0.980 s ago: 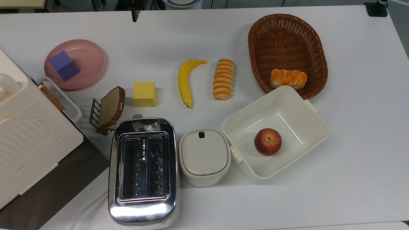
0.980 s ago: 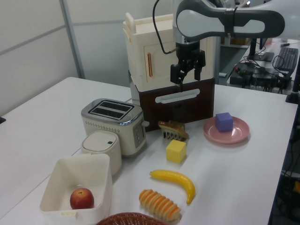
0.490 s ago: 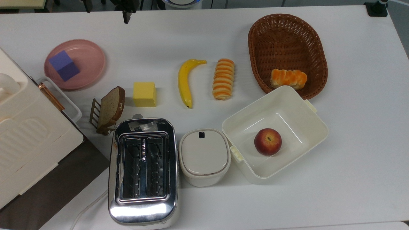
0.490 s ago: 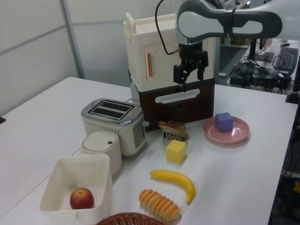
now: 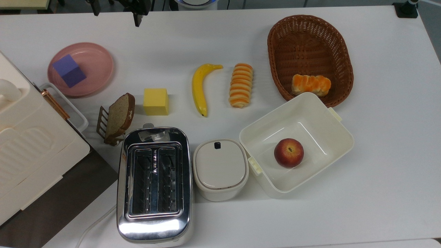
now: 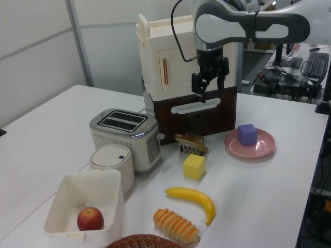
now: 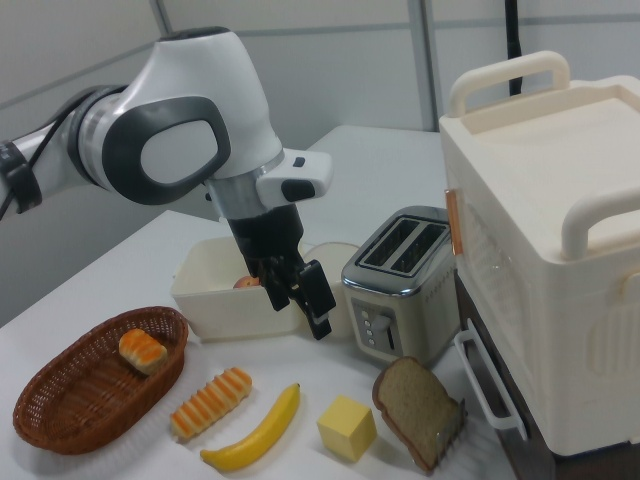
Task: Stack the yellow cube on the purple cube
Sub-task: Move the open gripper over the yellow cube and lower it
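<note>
Resting on the white bench just beside a bread slice, the yellow cube sits untouched; no readable writing shows anywhere. Farther off in the left view, the purple cube stands on a pink plate. Above, the robot's hand hangs empty, fingers widely parted, barely shifted since half a second ago.
</note>
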